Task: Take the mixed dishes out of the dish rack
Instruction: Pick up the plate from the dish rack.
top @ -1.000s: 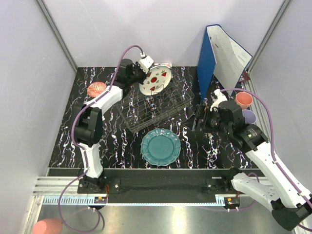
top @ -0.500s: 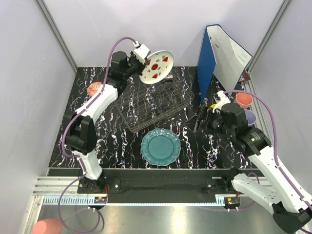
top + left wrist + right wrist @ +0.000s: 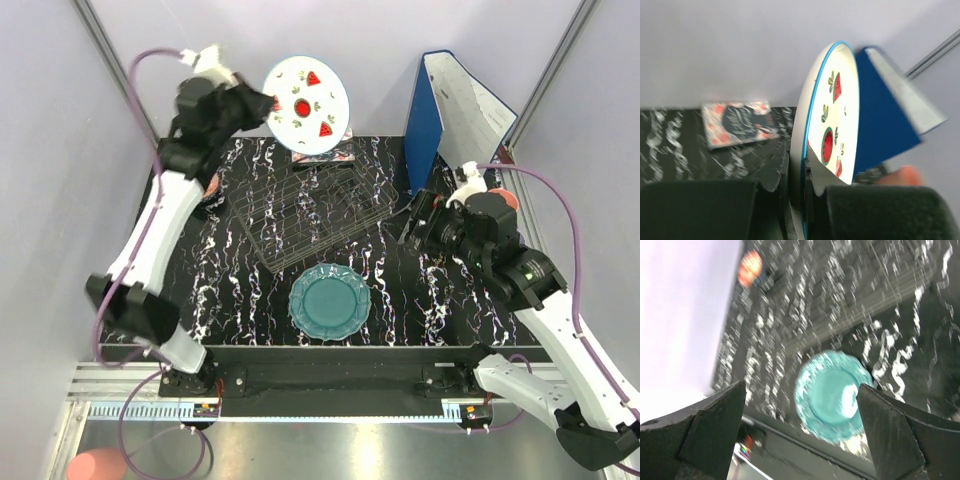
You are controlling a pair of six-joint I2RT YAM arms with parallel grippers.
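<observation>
Marbled table, one rack, one teal plate, one watermelon plate

A robotics lab test cell: plain pale wall panels in aluminium framing box in a black marble-patterned table. A cabled left arm and right arm are bolted to a rail.

A: What's unclear?
B: The right wrist view smears the rack and the teal plate.
A: Hidden?
B: The pink cup is mostly behind the right arm; the left rim of the watermelon plate sits inside the left end effector.
</observation>
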